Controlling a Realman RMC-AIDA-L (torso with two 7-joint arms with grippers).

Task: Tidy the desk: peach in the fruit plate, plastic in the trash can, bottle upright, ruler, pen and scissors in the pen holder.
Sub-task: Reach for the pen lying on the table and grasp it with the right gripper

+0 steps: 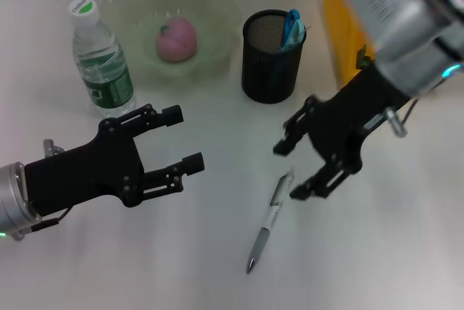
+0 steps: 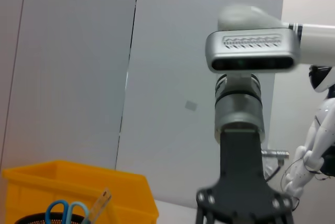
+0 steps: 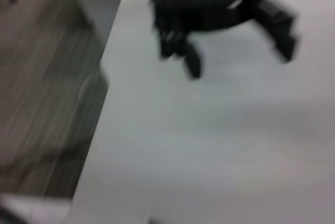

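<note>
Head view takes in the whole desk, and I start at its left. The left gripper [image 1: 177, 143] hovers high over the white table [image 1: 109, 266] with its fingers spread and nothing between them; it looks parked. Just behind it the bottle [image 1: 101, 60] stands upright with its cap on. Next along, the peach [image 1: 177, 40] sits in the pale green fruit plate [image 1: 217, 6], so those two jobs look done.

At the middle stands the black mesh pen holder [image 1: 272, 64], with the blue scissors [image 1: 292, 27] handles poking out of it. The left wrist view shows a clear ruler [image 2: 99, 205] leaning beside them in the holder. In front of the holder, well apart from it, the pen [image 1: 268, 221] lies flat on the table, its tip toward the near edge.

The right gripper [image 1: 293, 169] hangs above the pen's far end, fingers apart and empty, both fingertips still well above the barrel. Behind that arm is the yellow trash can [image 1: 344, 27]; I cannot see inside it.

The pen seems the step in hand. I would line the fingers up across the barrel, not along it, come straight down near the middle so it does not tip, close only once both fingers straddle it, then lift clear before swinging to the holder, minding the scissors.
</note>
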